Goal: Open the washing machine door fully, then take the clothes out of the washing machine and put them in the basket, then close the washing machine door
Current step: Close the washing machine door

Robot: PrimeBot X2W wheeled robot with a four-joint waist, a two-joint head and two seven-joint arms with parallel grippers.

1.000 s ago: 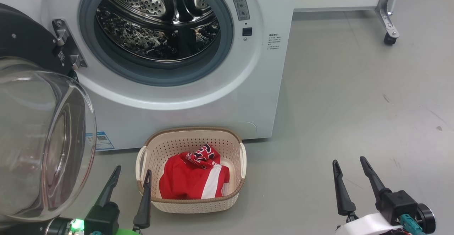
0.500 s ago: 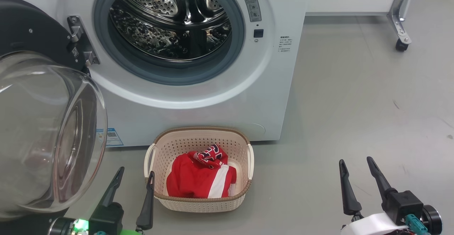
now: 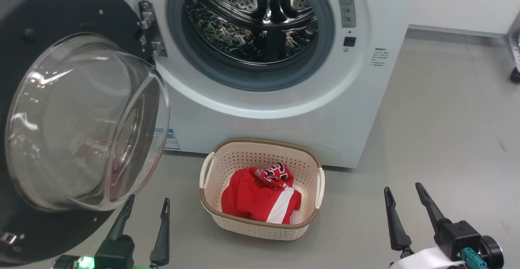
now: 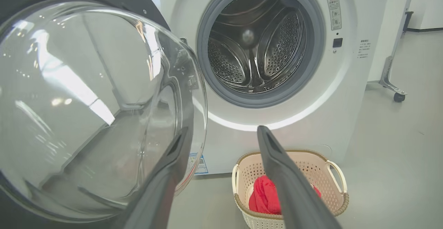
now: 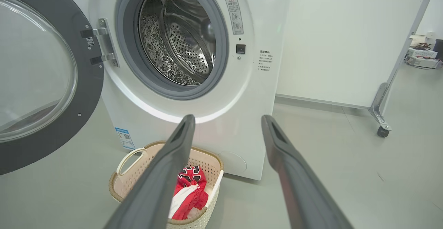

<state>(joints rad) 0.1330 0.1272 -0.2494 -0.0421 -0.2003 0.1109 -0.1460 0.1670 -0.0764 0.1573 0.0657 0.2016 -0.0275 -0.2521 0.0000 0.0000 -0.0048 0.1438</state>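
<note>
The white washing machine (image 3: 284,114) stands with its steel drum (image 3: 252,21) bare of fabric. Its black washing machine door (image 3: 81,114) hangs swung out at the left, glass bowl bulging toward me. On the floor in front sits the cream basket (image 3: 260,228) holding the red clothes (image 3: 260,196). My left gripper (image 3: 148,204) is open, low at the left, just below the door's glass and left of the basket. My right gripper (image 3: 402,191) is open at the lower right, over bare floor. The left wrist view shows the door (image 4: 86,111) close up, and the right wrist view shows the basket (image 5: 138,159).
A white panel on a metal leg with a caster (image 5: 382,130) stands right of the machine. Grey floor (image 3: 447,139) spreads open to the right of the basket.
The head camera has turned left, so the machine, door and basket have slid right in the picture. Both grippers stay open and low.
</note>
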